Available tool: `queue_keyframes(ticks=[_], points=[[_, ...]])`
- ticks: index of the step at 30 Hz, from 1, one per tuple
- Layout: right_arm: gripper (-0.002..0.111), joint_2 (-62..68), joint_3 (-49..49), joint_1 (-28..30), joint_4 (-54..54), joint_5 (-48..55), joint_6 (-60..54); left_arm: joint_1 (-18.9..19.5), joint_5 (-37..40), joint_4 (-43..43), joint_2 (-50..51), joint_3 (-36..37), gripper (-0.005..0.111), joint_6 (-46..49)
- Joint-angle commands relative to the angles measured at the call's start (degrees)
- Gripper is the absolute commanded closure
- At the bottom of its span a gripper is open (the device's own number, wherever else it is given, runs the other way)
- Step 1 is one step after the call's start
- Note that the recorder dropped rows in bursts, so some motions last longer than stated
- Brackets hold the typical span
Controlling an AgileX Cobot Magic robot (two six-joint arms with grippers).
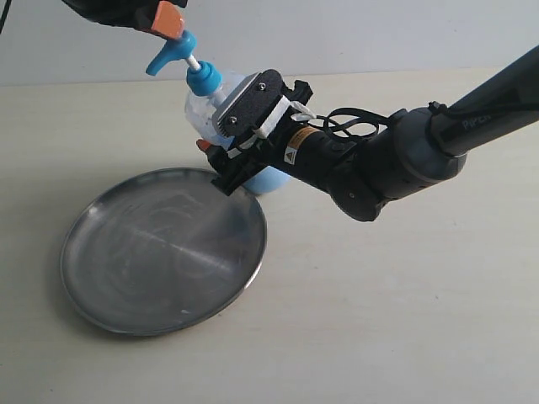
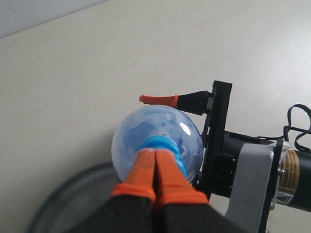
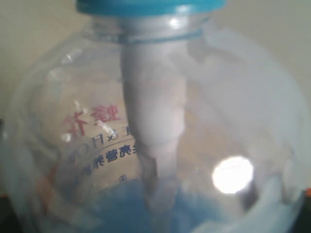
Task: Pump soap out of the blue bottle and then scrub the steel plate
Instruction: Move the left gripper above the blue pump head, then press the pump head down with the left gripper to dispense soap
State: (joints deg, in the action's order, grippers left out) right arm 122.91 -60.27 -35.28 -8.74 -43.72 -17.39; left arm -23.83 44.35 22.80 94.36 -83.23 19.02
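Observation:
The blue bottle (image 1: 205,101) leans toward the steel plate (image 1: 160,252), its base by the plate's far rim. My right gripper (image 1: 217,135) is shut on the bottle's body; one orange fingertip (image 2: 158,99) shows beside it. Pale blue soap (image 3: 121,208) lies low inside the clear bottle (image 3: 218,111), which fills the right wrist view. My left gripper (image 2: 154,156) is shut, its orange tips pressed together on top of the blue pump head (image 1: 171,55), with the spout pointing out over the plate. The left gripper (image 1: 171,23) comes down from the top edge. No soap shows on the plate.
The pale tabletop (image 1: 404,320) stretches to the right and front of the plate. The right arm (image 1: 396,156) reaches in from the upper right, low over the table. A light wall (image 1: 354,34) runs along the back.

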Motion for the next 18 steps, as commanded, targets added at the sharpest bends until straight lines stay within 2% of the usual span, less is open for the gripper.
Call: queue_keyframes(ticks=[1,18], points=[[0.108,-1.0,-0.6,-0.1,-1.2,-2.5,-0.4,-0.2,1.4,0.3,1.0,0.0,0.107,-0.3],[0.108,-1.0,-0.6,-0.1,-2.0,-2.5,-0.1,-0.2,2.5,1.4,3.4,0.0,0.107,-0.4]])
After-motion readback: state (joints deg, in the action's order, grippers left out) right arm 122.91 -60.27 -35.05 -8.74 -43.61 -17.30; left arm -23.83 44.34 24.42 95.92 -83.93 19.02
